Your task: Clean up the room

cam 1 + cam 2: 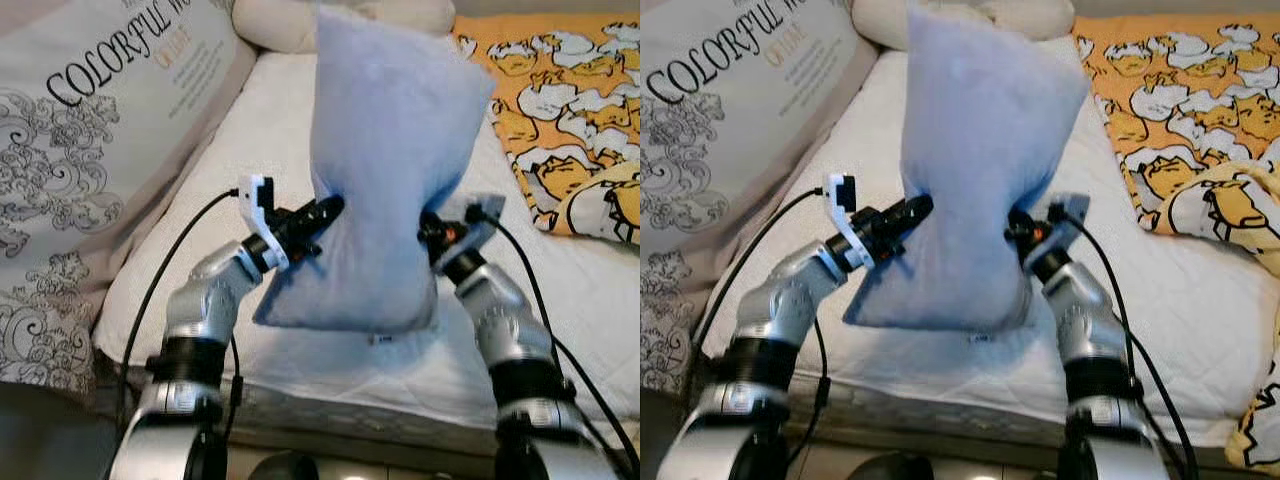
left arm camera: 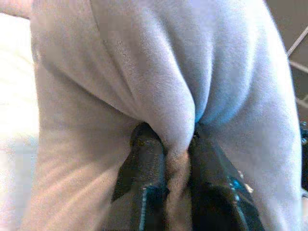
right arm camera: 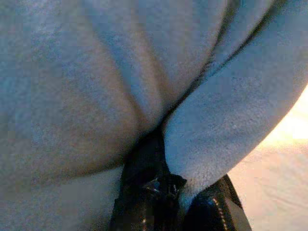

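A pale blue pillow [image 1: 385, 170] stands upright over the white bed [image 1: 250, 170], pinched from both sides. My left gripper [image 1: 328, 212] is shut on a fold of its left edge; in the left wrist view the fabric bunches between the two black fingers [image 2: 149, 163]. On the pillow's right edge my right gripper [image 1: 430, 228] is shut as well, and its wrist view has the blue cloth [image 3: 96, 86] pressed into the fingers [image 3: 144, 187]. The pillow's lower corners hang near the mattress.
A large grey patterned cushion [image 1: 90, 150] with printed lettering leans at the left. An orange duck-print blanket [image 1: 560, 110] lies at the right. A cream pillow [image 1: 290, 20] sits at the bed's far end. The mattress edge [image 1: 350, 410] runs just before my arms.
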Robot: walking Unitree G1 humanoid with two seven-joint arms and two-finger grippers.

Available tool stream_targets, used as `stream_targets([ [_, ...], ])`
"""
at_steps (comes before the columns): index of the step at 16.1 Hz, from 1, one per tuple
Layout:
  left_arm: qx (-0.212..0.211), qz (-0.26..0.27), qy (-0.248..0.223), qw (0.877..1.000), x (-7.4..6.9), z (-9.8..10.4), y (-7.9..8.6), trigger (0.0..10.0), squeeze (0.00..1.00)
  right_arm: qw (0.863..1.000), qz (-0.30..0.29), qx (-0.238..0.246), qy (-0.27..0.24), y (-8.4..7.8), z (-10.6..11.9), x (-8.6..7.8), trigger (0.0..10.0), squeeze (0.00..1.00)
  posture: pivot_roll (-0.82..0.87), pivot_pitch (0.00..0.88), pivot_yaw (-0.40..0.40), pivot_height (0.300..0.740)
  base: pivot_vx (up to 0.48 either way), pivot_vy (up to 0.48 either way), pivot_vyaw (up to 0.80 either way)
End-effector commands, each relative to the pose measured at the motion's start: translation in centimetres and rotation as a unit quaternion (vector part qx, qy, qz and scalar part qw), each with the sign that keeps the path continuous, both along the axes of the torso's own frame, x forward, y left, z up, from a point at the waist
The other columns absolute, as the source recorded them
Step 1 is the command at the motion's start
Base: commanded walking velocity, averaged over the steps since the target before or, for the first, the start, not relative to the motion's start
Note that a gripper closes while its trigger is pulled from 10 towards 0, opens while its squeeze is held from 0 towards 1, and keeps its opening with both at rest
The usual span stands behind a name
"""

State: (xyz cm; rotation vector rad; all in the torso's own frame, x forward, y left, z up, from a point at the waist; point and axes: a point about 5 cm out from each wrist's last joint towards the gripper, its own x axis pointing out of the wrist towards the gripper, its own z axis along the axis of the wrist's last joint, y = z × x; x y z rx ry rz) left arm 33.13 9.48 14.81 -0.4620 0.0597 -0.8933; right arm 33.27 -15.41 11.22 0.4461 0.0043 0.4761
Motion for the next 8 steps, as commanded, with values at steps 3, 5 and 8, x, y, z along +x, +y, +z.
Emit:
stream_targets([
  [3, 0.031, 0.028, -0.030, 0.999, -0.4, 1.2, -0.6, 0.0, 0.00, 0.999, 0.015, -0.032, -0.033, 1.8, 1.7, -0.2, 0.0, 0.00, -0.06, 0.000, 0.167, 0.740, 0.000, 0.000, 0.00],
  [5, 0.056, 0.088, -0.036, 0.994, -0.4, 1.2, 0.6, 0.0, 0.00, 0.998, -0.006, -0.050, -0.029, 2.3, 1.0, -0.9, 0.0, 0.00, -0.06, 0.000, 0.170, 0.740, 0.000, 0.000, 0.00],
  [8, 0.117, 0.107, -0.044, 0.986, -0.8, 0.4, 0.7, 0.0, 0.00, 0.997, -0.058, -0.042, -0.012, 1.6, 0.5, -1.3, 0.0, 0.00, -0.07, 0.000, 0.183, 0.740, 0.000, 0.000, 0.00],
])
